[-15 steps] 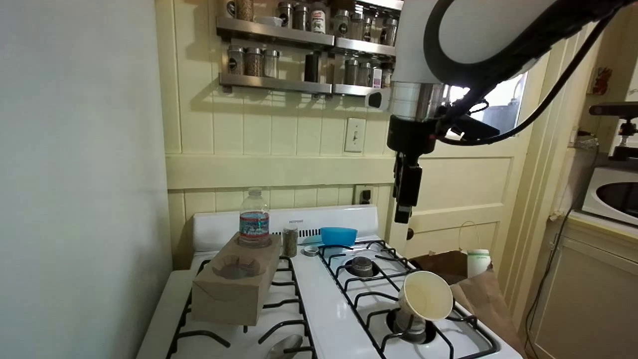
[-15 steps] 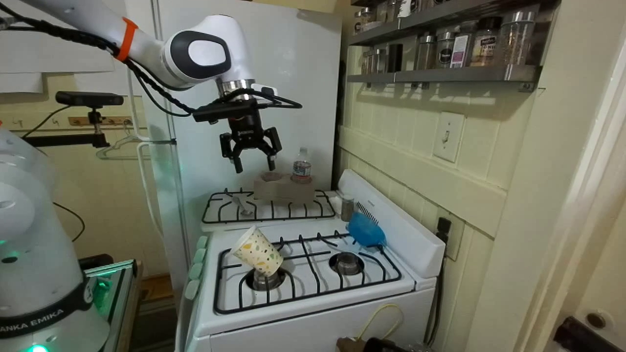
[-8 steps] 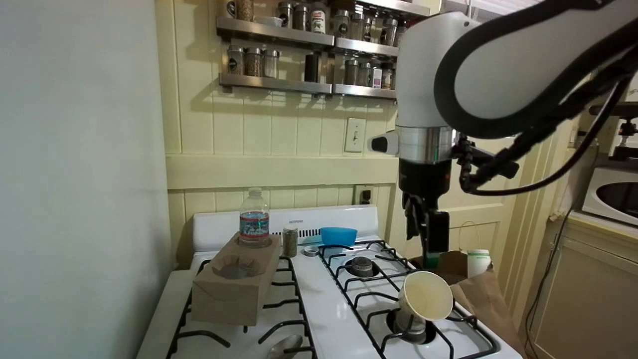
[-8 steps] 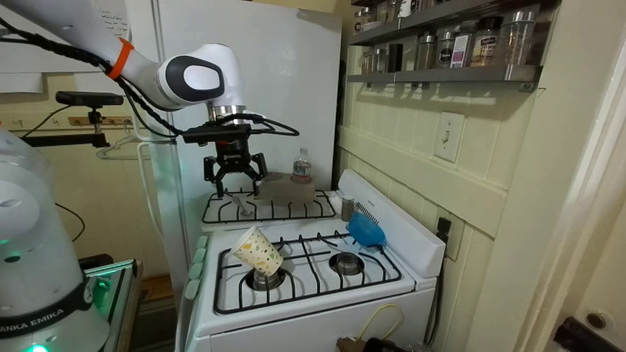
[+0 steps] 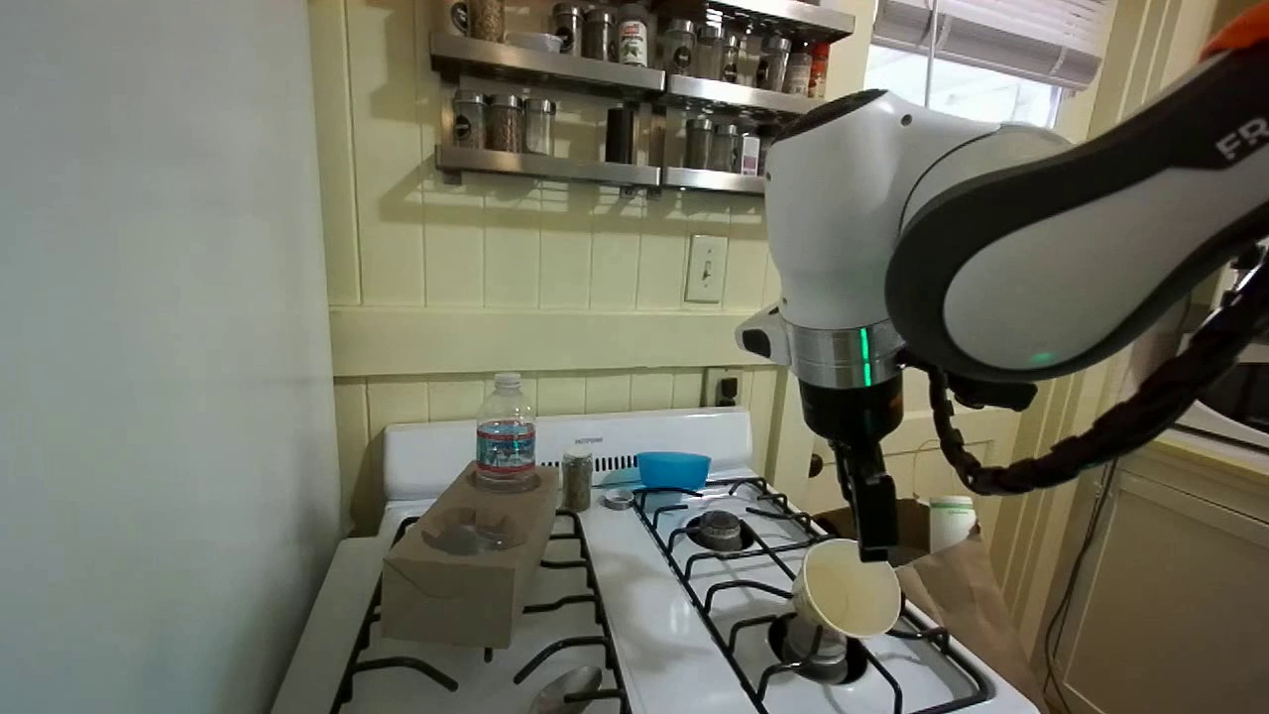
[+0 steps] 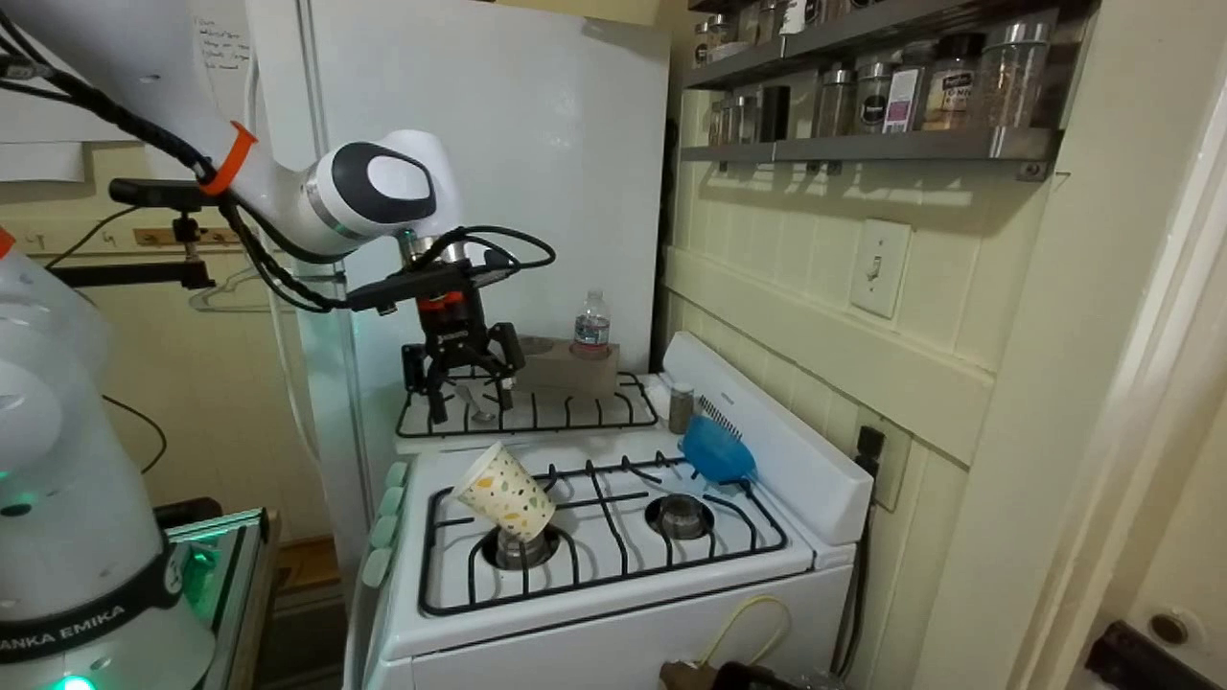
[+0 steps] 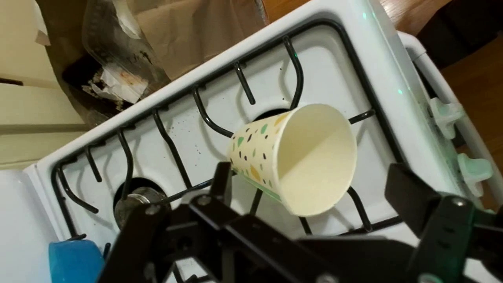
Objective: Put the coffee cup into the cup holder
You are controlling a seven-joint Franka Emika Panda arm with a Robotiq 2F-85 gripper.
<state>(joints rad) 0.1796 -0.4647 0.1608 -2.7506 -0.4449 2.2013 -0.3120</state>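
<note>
The coffee cup, cream with coloured specks, lies tilted on the right-hand stove grate over a burner, its mouth facing up and to one side. It also shows in an exterior view and in the wrist view. The cup holder, a brown cardboard carrier with an open round well, stands on the far grate; it also shows in an exterior view and is out of the wrist view. My gripper is open and empty above the cup. In the wrist view its fingers stand wide apart, on either side of the cup's outline.
A clear bottle stands in the holder's rear well. A spice jar and blue bowl are near the stove's backguard. Black grates rise from the stove top. A spoon lies on the far grate. Wall shelves hang above.
My gripper has come down toward the cup, and its wrist has tilted slightly in the last half second. The cup, the holder and the bottle have not moved.
</note>
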